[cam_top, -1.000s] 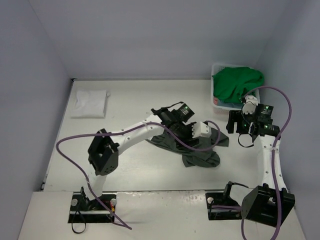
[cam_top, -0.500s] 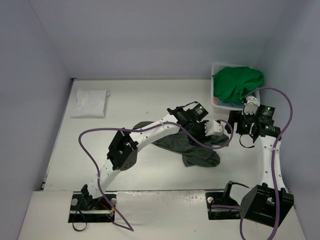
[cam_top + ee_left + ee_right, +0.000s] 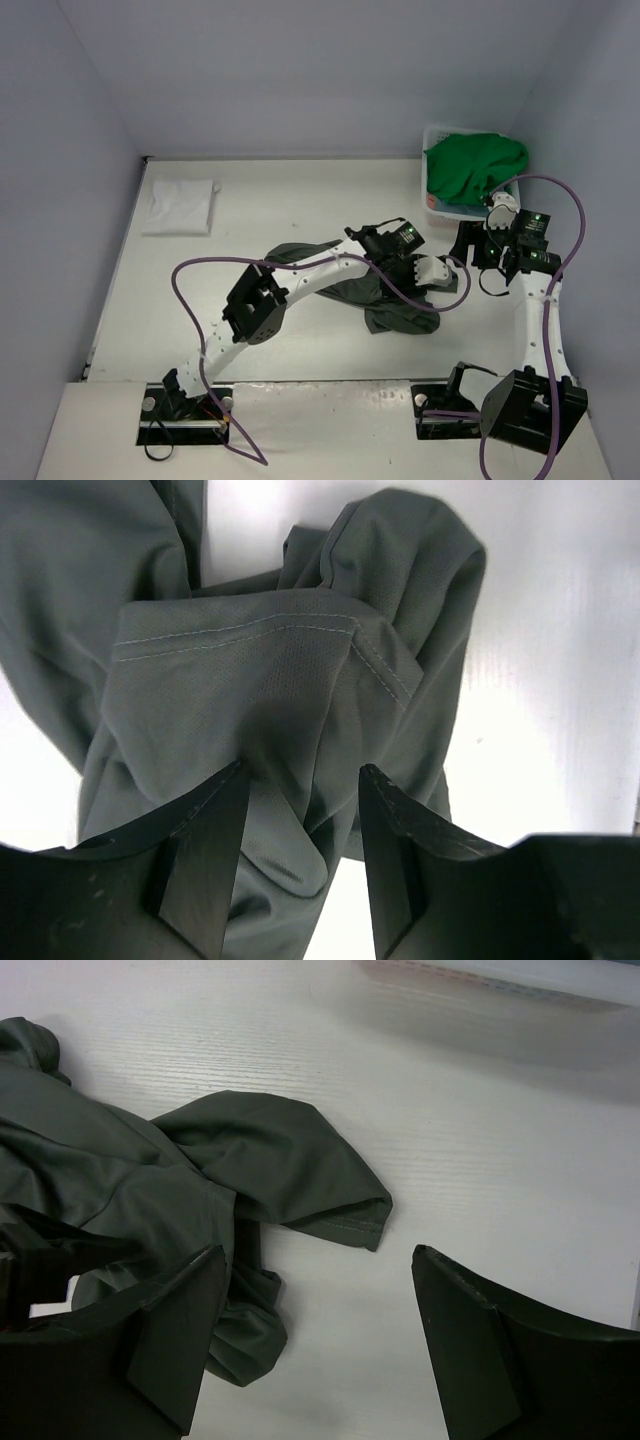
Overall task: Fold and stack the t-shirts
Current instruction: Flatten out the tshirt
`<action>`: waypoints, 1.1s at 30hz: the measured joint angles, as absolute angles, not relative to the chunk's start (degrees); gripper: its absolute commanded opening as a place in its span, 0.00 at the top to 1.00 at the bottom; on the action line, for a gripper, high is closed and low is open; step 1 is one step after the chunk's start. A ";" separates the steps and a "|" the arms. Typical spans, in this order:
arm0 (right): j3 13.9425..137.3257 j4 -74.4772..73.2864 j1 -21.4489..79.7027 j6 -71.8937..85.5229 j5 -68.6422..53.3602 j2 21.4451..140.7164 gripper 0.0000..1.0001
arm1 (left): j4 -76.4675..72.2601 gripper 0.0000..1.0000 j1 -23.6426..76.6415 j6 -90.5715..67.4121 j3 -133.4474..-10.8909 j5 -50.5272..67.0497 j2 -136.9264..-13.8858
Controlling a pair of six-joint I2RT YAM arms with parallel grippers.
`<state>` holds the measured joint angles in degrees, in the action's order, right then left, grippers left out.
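Note:
A dark grey t-shirt (image 3: pixel 395 305) lies crumpled on the table right of centre. My left gripper (image 3: pixel 436 271) is low over its right side. In the left wrist view a hemmed sleeve of the shirt (image 3: pixel 250 670) fills the frame. A fold of it lies between the half-open fingers of the left gripper (image 3: pixel 304 770), with bare table showing beside the right finger. My right gripper (image 3: pixel 318 1252) hangs wide open over bare table, just right of the sleeve (image 3: pixel 270 1150). A green t-shirt (image 3: pixel 475 165) fills the basket. A folded white t-shirt (image 3: pixel 180 205) lies at the far left.
The white laundry basket (image 3: pixel 432 135) stands at the back right against the wall, close behind my right gripper (image 3: pixel 466 246); its blurred rim (image 3: pixel 500 975) shows in the right wrist view. Purple cables loop off both arms. Grey walls close the table on three sides.
My left arm has stretched further right across the dark grey shirt, and its jaws have narrowed a little around a fold. The right arm has barely moved.

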<state>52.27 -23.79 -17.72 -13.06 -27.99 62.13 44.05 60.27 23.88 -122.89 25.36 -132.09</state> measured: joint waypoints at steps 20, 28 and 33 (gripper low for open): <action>52.27 -23.70 -18.02 -13.10 -28.97 62.11 0.30 | 39.66 1.00 60.01 24.27 -121.38 17.15 -136.25; 52.29 -24.01 -17.89 -14.24 -32.53 62.11 0.32 | 39.53 1.00 59.46 26.68 -117.82 11.11 -127.96; 52.29 -24.58 -14.09 -16.03 -33.45 62.85 0.32 | 39.16 1.00 56.80 28.93 -115.02 8.19 -115.72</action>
